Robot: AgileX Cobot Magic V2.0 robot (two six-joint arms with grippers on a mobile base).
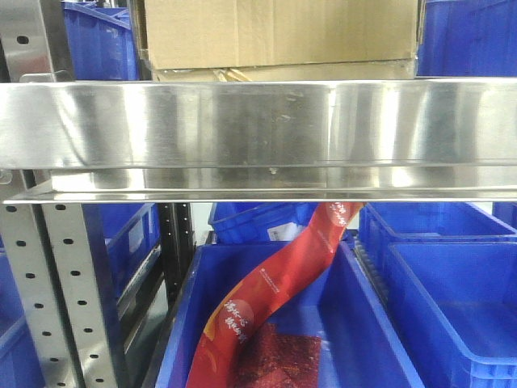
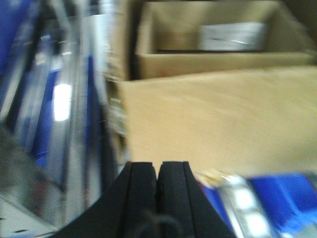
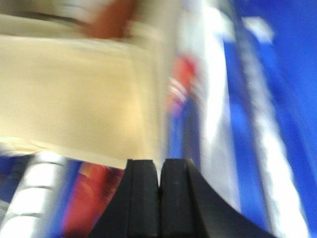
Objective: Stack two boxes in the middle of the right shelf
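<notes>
On the steel shelf (image 1: 258, 121) a brown cardboard box (image 1: 279, 32) rests on top of a flatter box (image 1: 283, 73), whose top edge shows just above the rail. The blurred left wrist view has the box's broad face (image 2: 218, 119) straight ahead, with an open-topped box (image 2: 213, 54) behind it. My left gripper (image 2: 158, 166) is shut and empty, just short of that face. The right wrist view shows the box's end (image 3: 74, 94) at upper left. My right gripper (image 3: 159, 163) is shut with nothing in it, below the box's corner. Neither gripper appears in the front view.
Blue plastic bins (image 1: 452, 299) fill the level under the shelf, and more stand behind the boxes (image 1: 93, 40). A long red snack bag (image 1: 275, 291) hangs into the middle bin. A perforated steel upright (image 1: 69, 291) stands at the left.
</notes>
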